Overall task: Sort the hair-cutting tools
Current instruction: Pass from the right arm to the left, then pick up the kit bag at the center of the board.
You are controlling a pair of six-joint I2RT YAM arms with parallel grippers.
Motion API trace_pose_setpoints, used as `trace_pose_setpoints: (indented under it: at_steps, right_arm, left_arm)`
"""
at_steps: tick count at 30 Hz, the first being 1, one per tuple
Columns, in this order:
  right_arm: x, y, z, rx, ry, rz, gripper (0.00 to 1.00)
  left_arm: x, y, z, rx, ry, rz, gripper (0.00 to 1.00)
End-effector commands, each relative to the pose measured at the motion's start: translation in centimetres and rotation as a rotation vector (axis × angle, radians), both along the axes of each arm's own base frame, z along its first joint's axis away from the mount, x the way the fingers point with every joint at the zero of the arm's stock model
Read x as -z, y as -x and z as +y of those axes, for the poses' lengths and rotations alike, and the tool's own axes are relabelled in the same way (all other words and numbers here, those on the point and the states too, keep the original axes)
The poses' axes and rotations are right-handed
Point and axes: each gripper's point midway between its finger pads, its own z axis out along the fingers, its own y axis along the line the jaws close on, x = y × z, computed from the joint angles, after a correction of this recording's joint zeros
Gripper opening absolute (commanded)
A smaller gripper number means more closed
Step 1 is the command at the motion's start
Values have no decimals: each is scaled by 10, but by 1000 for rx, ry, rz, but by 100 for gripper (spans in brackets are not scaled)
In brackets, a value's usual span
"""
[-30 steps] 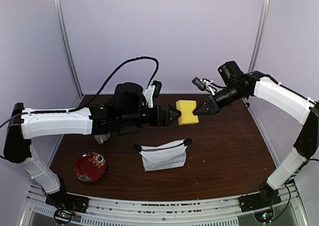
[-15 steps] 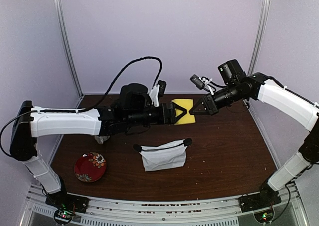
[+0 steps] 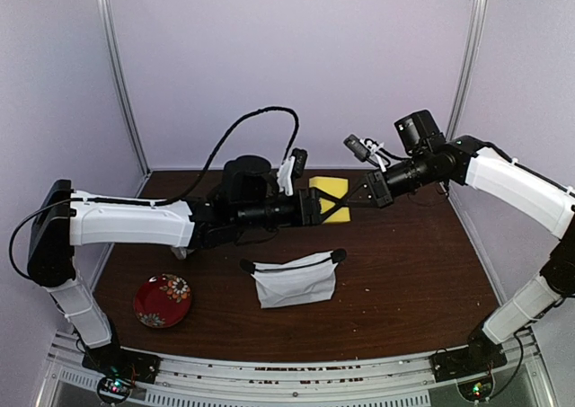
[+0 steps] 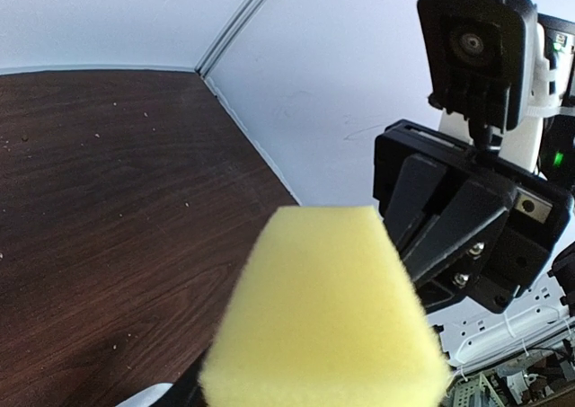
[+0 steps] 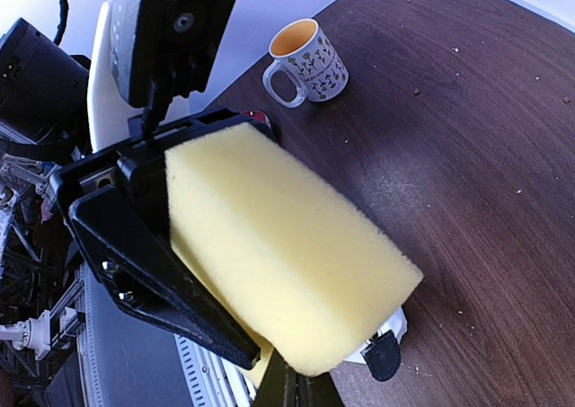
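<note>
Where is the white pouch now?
Top view: the white pouch lies central on the table, right of the red plate, nearer than the yellow sponge.

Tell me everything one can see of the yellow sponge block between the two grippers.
The yellow sponge block is a rectangular foam piece with a fine porous surface and soft edges, apparently undamaged. It hangs tilted in the air above the dark wooden table. The right gripper, shut, pinches its lower corner. The left gripper reaches around it; one black finger lies against its side, the other is hidden behind it.
</note>
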Motion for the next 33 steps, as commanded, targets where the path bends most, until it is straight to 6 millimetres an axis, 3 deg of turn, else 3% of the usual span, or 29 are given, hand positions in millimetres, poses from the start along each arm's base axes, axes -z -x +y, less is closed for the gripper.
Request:
trace_pose_setpoints:
  at_steps: [1, 4, 10, 13, 19, 23, 29, 33]
  right_arm:
    - [-13, 7, 2, -17, -38, -31, 0]
    - [-13, 8, 0, -18, -33, -39, 4]
    - [-20, 6, -11, 3, -1, -89, 39]
    - [-21, -1, -22, 31, -7, -91, 47]
    - [3, -8, -30, 27, 39, -82, 49]
    - [28, -16, -31, 32, 114, -60, 49]
    - [64, -1, -9, -100, 268, -68, 46]
    - [81, 1, 5, -172, 362, -152, 46]
  left_arm:
    - [-16, 3, -5, 22, 62, -33, 51]
    - [-14, 2, -6, 23, 58, -34, 45]
    - [-14, 4, -4, 38, 15, -69, 26]
    - [-12, 8, 3, 46, -33, -95, 22]
    - [-5, 15, 28, 37, -148, -144, 7]
    - [2, 18, 57, -12, -252, -173, 1]
    - [-11, 21, 122, -130, -426, -288, 0]
    - [-17, 28, 147, -158, -464, -314, 0]
